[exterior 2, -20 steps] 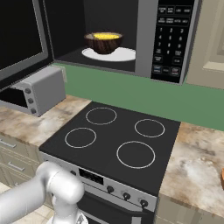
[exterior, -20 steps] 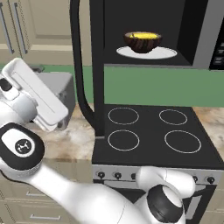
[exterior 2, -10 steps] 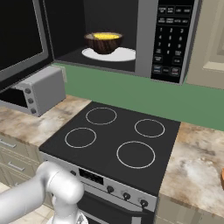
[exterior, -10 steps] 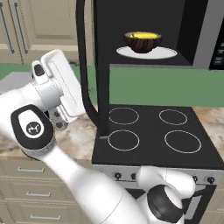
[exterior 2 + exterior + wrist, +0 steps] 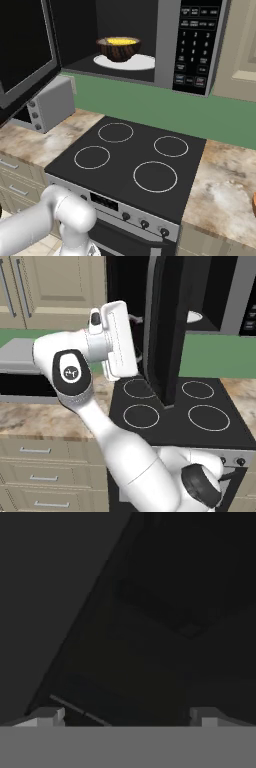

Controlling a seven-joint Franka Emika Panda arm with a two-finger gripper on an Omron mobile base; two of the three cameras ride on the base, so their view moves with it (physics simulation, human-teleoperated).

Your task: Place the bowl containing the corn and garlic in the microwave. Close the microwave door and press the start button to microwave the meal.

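- In the left base view, the microwave door (image 5: 162,331) now stands at a slant to the camera, where half a second ago it showed its bar handle and left the cavity in plain sight. The arm has swung in against the door's outer side, and the hand (image 5: 117,338) sits just beside the panel. Only a sliver of the white turntable (image 5: 194,316) shows past the door's edge. I judge the door is being pushed shut and is roughly halfway round.
- In the right base view, the bowl (image 5: 118,48) rests on the turntable inside the microwave (image 5: 165,42), with the yellow corn (image 5: 120,41) lying in it; the garlic is too small to pick out. The bowl has not shifted over the last second, so the placing step reads as done. The keypad strip (image 5: 196,47) is untouched, and the stove (image 5: 132,160) lies below. The toaster oven (image 5: 50,104) stands on the counter to the left.
- In the hand view, the two fingertips (image 5: 47,716) stand well apart, so the gripper (image 5: 125,718) is spread with nothing between its tips. A dark surface lies close ahead, probably the door.
- Closing the door and pressing start are not yet done.
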